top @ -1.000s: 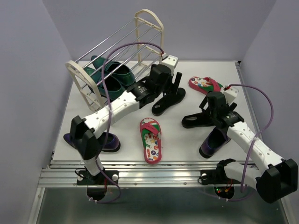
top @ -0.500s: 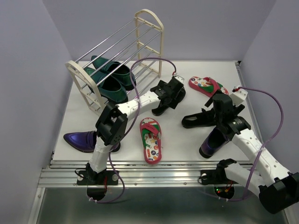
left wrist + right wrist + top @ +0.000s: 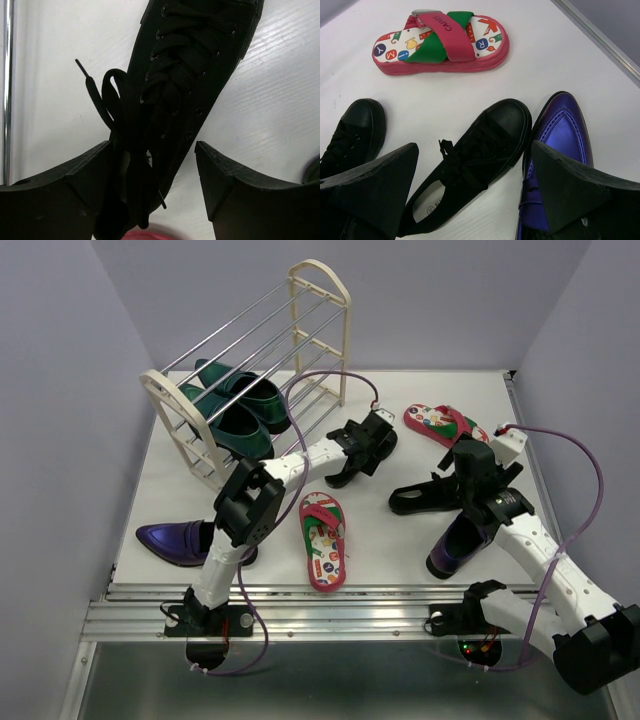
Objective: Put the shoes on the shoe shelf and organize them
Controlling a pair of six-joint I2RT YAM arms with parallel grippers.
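- The left hand stands open astride the black lace-up sneaker and grips nothing. A strip of white counter shows inside the hand on one side of the shoe.
- The right hand is spread fully and holds nothing. It hangs above a second black sneaker and a glossy purple loafer, which lie side by side.
- The lace-up sneaker is matte canvas with flat woven laces. Its long axis lies diagonally on the counter, toe away from the wrist.
- The shoe shelf, with cream arched ends and shiny rods, stands at the far left and carries dark green shoes. Bare counter separates it from the sneaker.
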